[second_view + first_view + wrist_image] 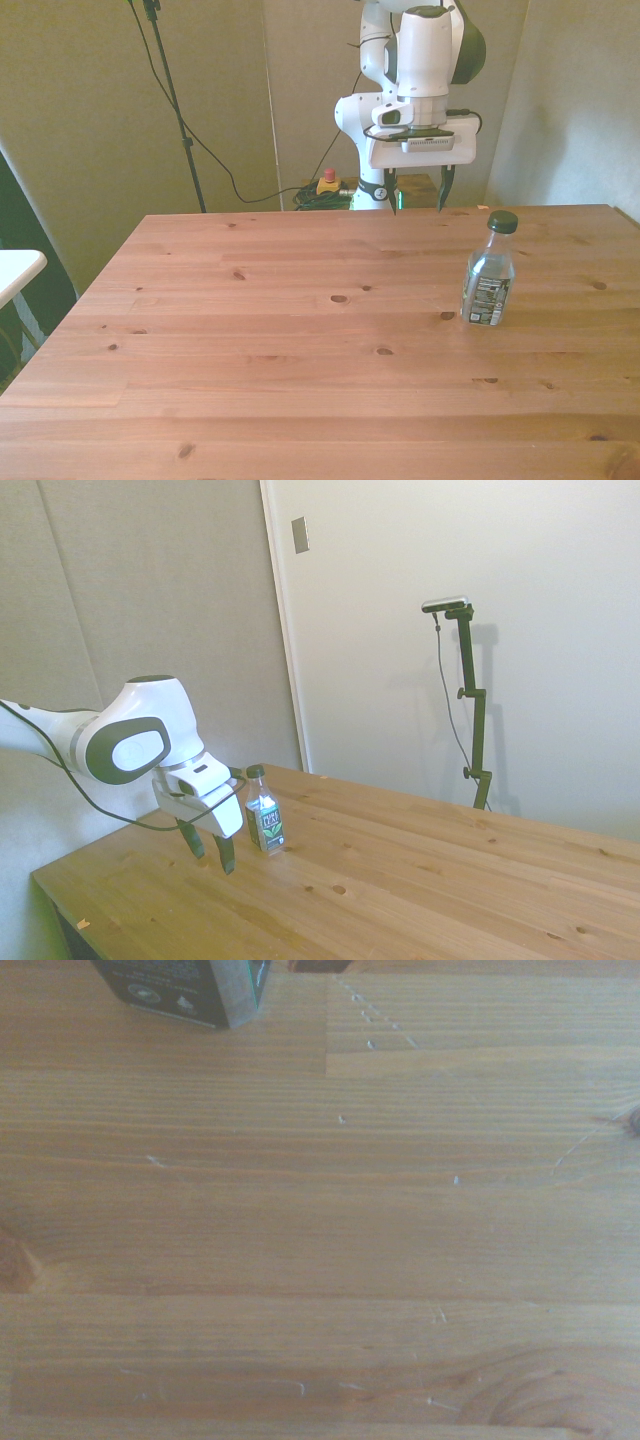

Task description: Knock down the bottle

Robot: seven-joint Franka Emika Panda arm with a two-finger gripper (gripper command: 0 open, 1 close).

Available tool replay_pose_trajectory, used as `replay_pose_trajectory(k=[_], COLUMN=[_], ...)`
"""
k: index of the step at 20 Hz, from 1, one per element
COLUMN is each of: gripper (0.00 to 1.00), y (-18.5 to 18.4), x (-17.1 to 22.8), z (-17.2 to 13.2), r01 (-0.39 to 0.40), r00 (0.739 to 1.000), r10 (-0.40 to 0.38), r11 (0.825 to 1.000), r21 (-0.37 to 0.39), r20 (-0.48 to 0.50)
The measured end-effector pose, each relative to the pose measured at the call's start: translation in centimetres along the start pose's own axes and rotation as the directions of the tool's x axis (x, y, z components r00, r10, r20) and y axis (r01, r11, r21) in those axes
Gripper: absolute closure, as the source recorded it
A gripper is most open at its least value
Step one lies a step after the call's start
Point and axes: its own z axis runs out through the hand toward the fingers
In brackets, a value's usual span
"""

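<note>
- desk (pixel 300 340): light wood planks with visible knots, fills the lower half of the front view and the lower right of the side view
- bottle (pixel 489 270): only item standing on it, upright, dark green cap on, centre right of the front frame
- side view: bottle (pixel 264 809) lower left of centre, toward the desk's far edge
- wrist view: bare grain and small pale scratches; bottle base (pixel 185 988) just at the upper left edge

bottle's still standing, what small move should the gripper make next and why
Probably a short sideways sweep into the bottle. It stands upright on the table, and the open gripper hangs low just beside it, not yet touching. A push up near the cap would likely tip it rather than slide it.
</note>
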Motion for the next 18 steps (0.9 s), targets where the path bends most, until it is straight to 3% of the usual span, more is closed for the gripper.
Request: replay_pose_trajectory(k=[3,4,9,18], gripper=[0.00,1.00,1.00,1.00], y=[-0.2,-0.5,-3.6,-12.0], x=[0.0,0.0,-1.1,-2.2], z=[-0.1,-0.3,-2.3,-4.7], r01=[-0.005,-0.016,-0.112,-0.282], r00=[1.000,1.000,0.993,0.958], r10=[0.005,0.016,0.113,0.285], r11=[1.000,1.000,0.993,0.956], r21=[0.003,0.006,0.039,0.085], r20=[-0.004,-0.008,-0.028,-0.024])
